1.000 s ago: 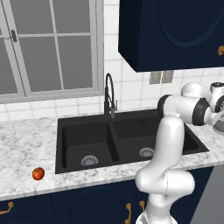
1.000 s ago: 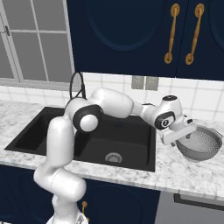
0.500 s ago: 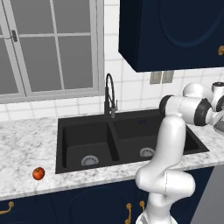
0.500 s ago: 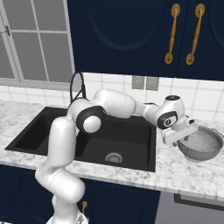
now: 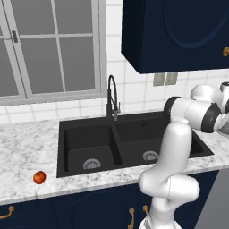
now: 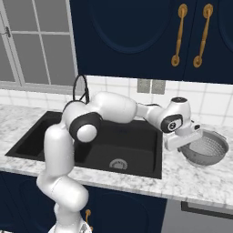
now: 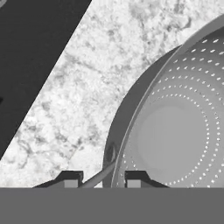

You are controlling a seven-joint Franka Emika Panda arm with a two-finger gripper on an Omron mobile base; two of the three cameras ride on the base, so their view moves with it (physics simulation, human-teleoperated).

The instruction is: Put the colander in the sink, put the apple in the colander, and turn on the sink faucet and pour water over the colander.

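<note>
window: white-framed paned glass window [image 5: 49,49], behind bench, left of wall cabinets
cabinets: dark navy wall cabinets [image 6: 136,36] with gold handles [image 6: 180,34]
outlet: grey double wall outlet [image 6: 151,86] on white tiles
bench: white-grey marble bench [image 5: 22,152]

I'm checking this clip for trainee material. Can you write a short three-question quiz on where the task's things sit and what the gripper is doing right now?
1. True or false: the colander already sits in the sink.
2. On which side of the sink does the apple lie in the left base view? A) left, on the counter B) in a basin C) right
3. Fill in: the gripper is shut on the colander's ____.

Key: 1 false, it stands on the counter right of the sink. 2 A. 3 rim, with one finger inside the bowl and one outside.
</note>
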